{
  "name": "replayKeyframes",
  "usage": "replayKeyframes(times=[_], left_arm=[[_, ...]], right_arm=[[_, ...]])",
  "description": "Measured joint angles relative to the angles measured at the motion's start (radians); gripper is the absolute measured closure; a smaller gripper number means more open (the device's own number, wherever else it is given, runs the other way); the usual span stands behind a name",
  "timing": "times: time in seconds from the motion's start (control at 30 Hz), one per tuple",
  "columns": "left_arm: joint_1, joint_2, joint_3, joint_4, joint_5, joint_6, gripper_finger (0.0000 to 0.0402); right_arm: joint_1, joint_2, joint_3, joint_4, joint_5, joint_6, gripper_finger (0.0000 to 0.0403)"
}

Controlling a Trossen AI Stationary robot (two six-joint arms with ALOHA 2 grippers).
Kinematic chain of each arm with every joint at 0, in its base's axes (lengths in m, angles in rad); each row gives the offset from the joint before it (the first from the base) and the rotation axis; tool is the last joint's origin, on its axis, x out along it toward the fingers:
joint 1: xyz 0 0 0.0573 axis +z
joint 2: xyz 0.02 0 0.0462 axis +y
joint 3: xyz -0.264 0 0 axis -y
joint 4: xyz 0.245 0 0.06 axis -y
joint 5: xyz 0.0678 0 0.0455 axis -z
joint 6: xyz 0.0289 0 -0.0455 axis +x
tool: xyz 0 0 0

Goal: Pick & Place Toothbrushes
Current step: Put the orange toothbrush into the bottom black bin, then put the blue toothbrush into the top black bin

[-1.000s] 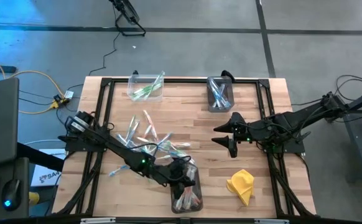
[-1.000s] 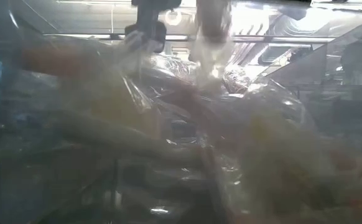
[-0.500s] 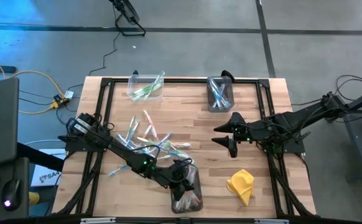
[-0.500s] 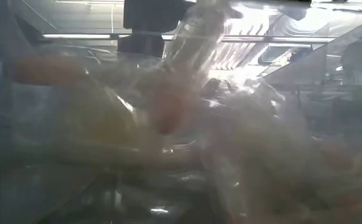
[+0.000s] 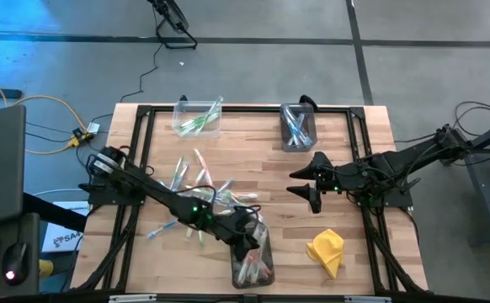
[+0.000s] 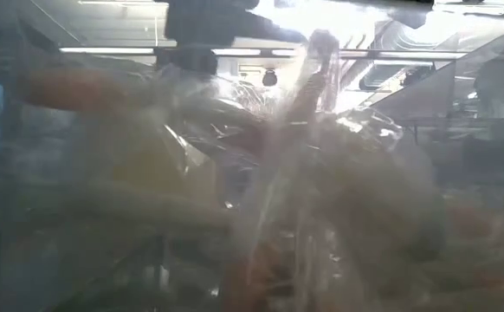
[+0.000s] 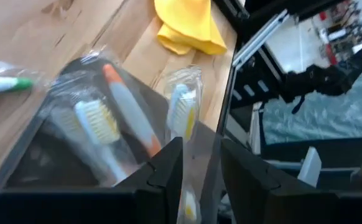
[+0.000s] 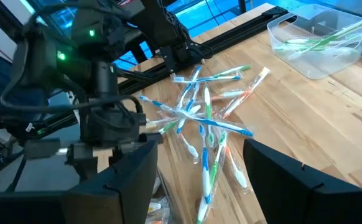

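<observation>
High view: even, fairly bright light on the table (image 5: 253, 135), sharp all over, soft short shadows under the arms; blue glow at the upper left corner of the floor. Low view: badly hazed, strong backlight w/ glare from ceiling strip lights (image 6: 113, 49) up top, clear wrapping pressed close to the lens, all of it out of focus, washed-out and smeared. Left wrist view: well lit, but near brushes (image 7: 116, 121) soft w/ blur, shine on the wrappers, the cloth (image 7: 190, 28) a bit crisper. Right wrist view: bright, good focus on the pile (image 8: 209, 124); near fingers dark and soft; blue light at the back.
</observation>
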Motion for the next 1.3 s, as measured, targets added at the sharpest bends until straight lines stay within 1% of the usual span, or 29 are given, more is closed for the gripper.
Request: replayKeyframes(times=[0.07, 0.2, 0.27, 0.47, 0.67, 0.87, 1.07, 1.3], left_arm=[[0.010, -0.025, 0.000, -0.024, 0.029, 0.017, 0.0306], [0.056, -0.085, 0.000, -0.075, 0.143, 0.075, 0.0315], [0.084, -0.116, 0.000, -0.085, 0.179, 0.106, 0.0319], [0.155, -0.202, 0.000, -0.167, 0.194, 0.193, 0.0325], [0.218, -0.252, 0.000, -0.304, 0.194, 0.225, 0.0325], [0.279, -0.266, 0.000, -0.477, 0.196, 0.225, 0.0325], [0.333, -0.266, 0.000, -0.617, 0.253, 0.222, 0.0325], [0.396, -0.266, 0.000, -0.689, 0.257, 0.267, 0.0325]], right_arm=[[0.000, 0.000, 0.000, 0.000, 0.000, 0.001, 0.0173], [0.000, 0.000, 0.000, 0.000, 0.000, 0.001, 0.0173], [0.000, 0.000, 0.000, 0.000, 0.000, 0.001, 0.0173], [0.000, 0.000, 0.000, 0.001, 0.000, 0.001, 0.0173], [0.000, 0.000, 0.000, 0.000, 0.000, 0.001, 0.0173], [0.000, 0.000, 0.000, -0.013, 0.003, 0.000, 0.0173], [0.000, 0.000, 0.000, -0.014, 0.004, 0.000, 0.0173], [0.000, 0.000, 0.000, -0.014, 0.004, 0.000, 0.0173]])
